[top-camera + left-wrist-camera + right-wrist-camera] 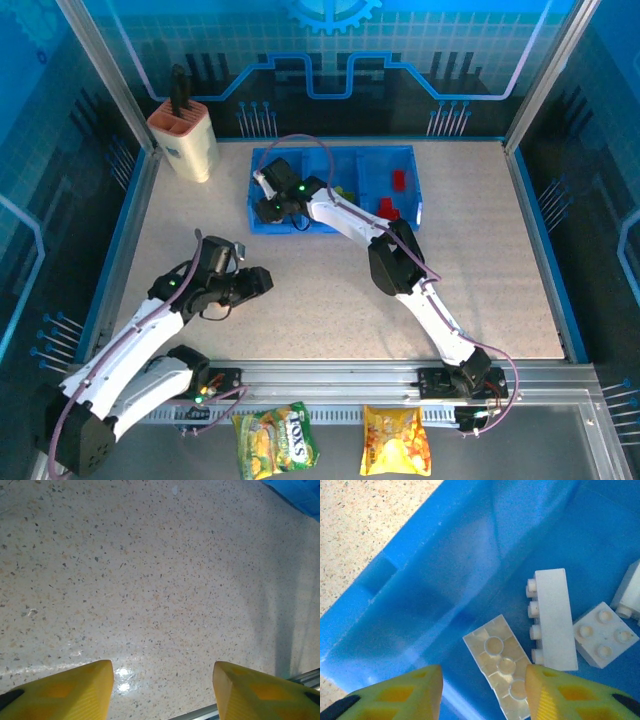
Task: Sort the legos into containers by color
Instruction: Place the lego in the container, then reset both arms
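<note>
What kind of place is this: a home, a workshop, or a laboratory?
Probably a laboratory robot cell: left arm and right arm mounted on a rail along a speckled table, aluminium frame posts, blue circuit-pattern walls.

Bare table is lying open under my left gripper, while white bricks and the wall of the tray are crowding my right gripper.

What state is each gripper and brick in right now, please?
left gripper: open, empty, over the table.
right gripper: open, over the tray, left compartment.
upturned white brick: hollow side up, on tray floor.
long white brick: on its side.
square white brick: studs up.
red bricks: in right compartment.
</note>
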{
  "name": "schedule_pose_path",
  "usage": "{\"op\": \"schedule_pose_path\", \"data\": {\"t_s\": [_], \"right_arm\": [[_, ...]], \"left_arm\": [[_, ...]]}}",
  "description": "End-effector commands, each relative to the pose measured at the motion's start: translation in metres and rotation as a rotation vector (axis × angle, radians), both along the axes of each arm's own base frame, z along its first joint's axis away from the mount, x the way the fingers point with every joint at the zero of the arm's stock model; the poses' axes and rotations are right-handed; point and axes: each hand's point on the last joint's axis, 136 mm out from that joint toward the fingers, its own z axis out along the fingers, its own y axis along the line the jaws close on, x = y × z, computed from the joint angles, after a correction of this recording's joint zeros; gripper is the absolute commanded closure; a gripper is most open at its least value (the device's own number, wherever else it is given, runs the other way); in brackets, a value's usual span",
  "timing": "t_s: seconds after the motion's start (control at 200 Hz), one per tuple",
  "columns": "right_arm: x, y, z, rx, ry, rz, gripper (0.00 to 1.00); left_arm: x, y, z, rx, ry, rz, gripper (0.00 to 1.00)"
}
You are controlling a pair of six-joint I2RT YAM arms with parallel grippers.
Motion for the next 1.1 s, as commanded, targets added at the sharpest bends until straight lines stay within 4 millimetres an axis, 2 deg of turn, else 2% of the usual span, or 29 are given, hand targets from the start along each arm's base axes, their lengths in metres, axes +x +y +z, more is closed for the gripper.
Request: {"op": "schedule_pose_path", "data": {"t_s": [0.0,0.16,0.19,0.2,0.24,0.385,0.505,0.64,0.735,0.95,1.096], "right_arm": [[-0.004,-0.01,0.058,0.045,-0.033,0.008,0.5],[-0.015,-0.028,0.082,0.009,-0.052,0.009,0.47],[-0.016,-0.032,0.079,-0.009,-0.05,0.008,0.47],[-0.017,-0.034,0.091,0.0,-0.065,0.007,0.47],[-0.019,-0.041,0.098,-0.012,-0.077,0.005,0.46],[-0.023,-0.074,0.117,-0.07,-0.114,-0.024,0.44],[-0.026,-0.107,0.125,-0.112,-0.122,-0.068,0.44],[-0.03,-0.149,0.127,-0.137,-0.115,-0.127,0.42],[-0.034,-0.183,0.128,-0.153,-0.116,-0.181,0.37],[-0.043,-0.265,0.116,-0.18,-0.077,-0.325,0.3],[-0.052,-0.314,0.107,-0.19,-0.048,-0.429,0.28]], "left_arm": [[0.016,-0.002,0.012,0.025,-0.073,-0.016,0.42],[0.032,0.0,0.016,0.063,-0.113,-0.016,0.41],[0.035,0.001,0.016,0.07,-0.118,-0.014,0.4],[0.036,0.001,0.016,0.073,-0.12,-0.012,0.4],[0.04,0.004,0.017,0.09,-0.124,-0.004,0.4],[0.055,0.014,0.017,0.131,-0.141,0.017,0.35],[0.066,0.021,0.019,0.169,-0.159,0.021,0.29],[0.078,0.036,0.022,0.226,-0.17,0.047,0.22],[0.086,0.045,0.023,0.25,-0.182,0.059,0.16],[0.102,0.068,0.031,0.298,-0.208,0.096,0.01],[0.111,0.091,0.033,0.321,-0.221,0.17,0.01]]}}
